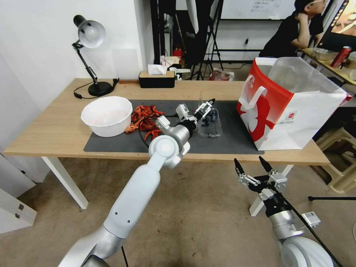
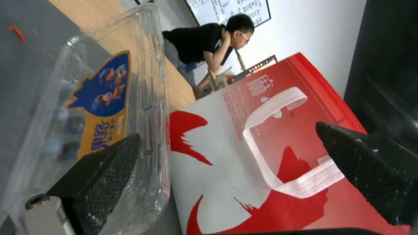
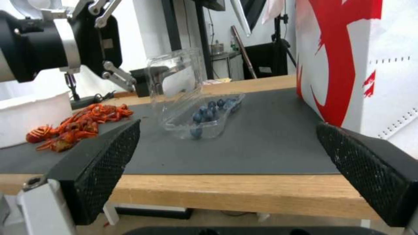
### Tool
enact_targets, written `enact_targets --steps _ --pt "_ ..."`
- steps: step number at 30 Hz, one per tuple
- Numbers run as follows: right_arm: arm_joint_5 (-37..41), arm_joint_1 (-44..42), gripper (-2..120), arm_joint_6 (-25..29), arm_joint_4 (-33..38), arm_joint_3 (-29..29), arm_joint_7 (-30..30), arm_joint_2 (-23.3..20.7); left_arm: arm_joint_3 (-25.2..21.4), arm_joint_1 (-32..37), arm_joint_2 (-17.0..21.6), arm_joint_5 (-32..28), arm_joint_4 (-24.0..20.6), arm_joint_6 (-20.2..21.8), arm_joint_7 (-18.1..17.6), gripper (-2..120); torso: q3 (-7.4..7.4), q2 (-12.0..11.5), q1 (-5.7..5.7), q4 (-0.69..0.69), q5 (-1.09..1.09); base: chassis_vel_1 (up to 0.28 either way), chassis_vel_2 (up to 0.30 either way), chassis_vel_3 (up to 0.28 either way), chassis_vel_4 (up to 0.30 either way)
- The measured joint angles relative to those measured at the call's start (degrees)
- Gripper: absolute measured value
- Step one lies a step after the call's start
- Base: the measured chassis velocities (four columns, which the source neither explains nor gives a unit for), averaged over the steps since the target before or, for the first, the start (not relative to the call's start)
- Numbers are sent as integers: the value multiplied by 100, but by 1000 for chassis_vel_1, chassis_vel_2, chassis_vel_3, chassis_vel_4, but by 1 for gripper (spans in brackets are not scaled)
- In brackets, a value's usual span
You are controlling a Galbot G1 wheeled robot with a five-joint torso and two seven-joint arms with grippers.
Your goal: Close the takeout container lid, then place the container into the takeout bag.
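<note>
Nearest the head camera, the left arm reaches from the lower foreground up over the wooden table (image 1: 55, 129), and its left gripper (image 1: 206, 106) sits at the standing lid (image 3: 176, 80) of the takeout container (image 3: 209, 119), jaws apart, with one finger (image 2: 102, 178) beside the clear plastic; actual contact cannot be told. The lid bears a blue and yellow label (image 2: 104, 107) and stands roughly upright, the clamshell not yet shut. The container's tray rests on the dark grey mat (image 1: 230, 139) with dark blueberries (image 3: 211, 111) inside. The takeout bag (image 1: 293, 107), red and white with a flat white handle (image 1: 256, 94), stands open on the mat's right end, near the container but apart from it. The right gripper (image 1: 253, 165) hangs below the table's front edge, jaws spread wide and holding nothing. On the left part of the mat sit a white bowl (image 1: 106, 115) and, just beside it, a heap of red crayfish (image 1: 145, 119)
</note>
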Motion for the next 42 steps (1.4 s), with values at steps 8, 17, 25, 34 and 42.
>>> enact_targets --steps 8,17,25,34,42 --pt "-68 -49 100 20 -4 -14 -5 29 65 -158 -231 -2 285 122 -222 100 0 0 0 0 0 0 0 0 0" --pt "-186 -70 100 38 0 -64 -12 97 37 -224 -365 -109 437 139 -456 100 0 0 0 0 0 0 0 0 0" --pt "-209 -103 100 40 58 -111 -19 128 47 -227 -515 -112 500 118 -503 97 0 0 0 0 0 0 0 0 0" --pt "-203 -112 100 10 135 -137 -6 161 90 -265 -649 -112 637 28 -623 78 0 0 0 0 0 0 0 0 0" --pt "-226 -163 100 12 139 -135 -11 161 93 -274 -628 -110 704 -19 -741 50 0 0 0 0 -1 0 0 0 0"
